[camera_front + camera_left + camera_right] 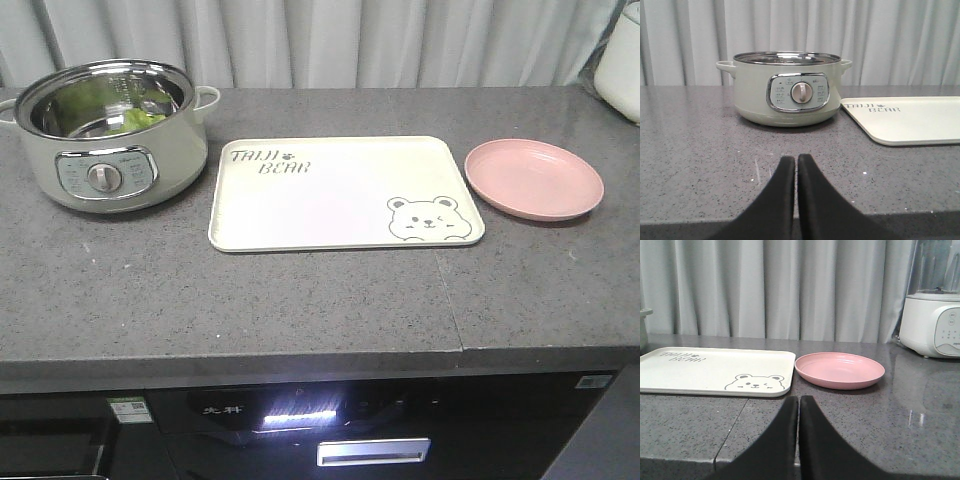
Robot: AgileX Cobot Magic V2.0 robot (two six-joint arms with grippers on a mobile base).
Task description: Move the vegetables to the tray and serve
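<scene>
Front-facing view, tray between pot and pink plate

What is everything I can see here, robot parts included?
pot: one, pale green with steel inside, counter's left
lettuce: some leaves, green, inside the pot
tray: one, cream with bear drawing, middle
plate: one, pink, right of tray
blender: one, white, far right
counter: one, speckled grey, under everything
curtain: one, pale grey, behind
left jaws: one pair, black, shut, facing the pot
right jaws: one pair, black, shut, facing tray and plate
</scene>
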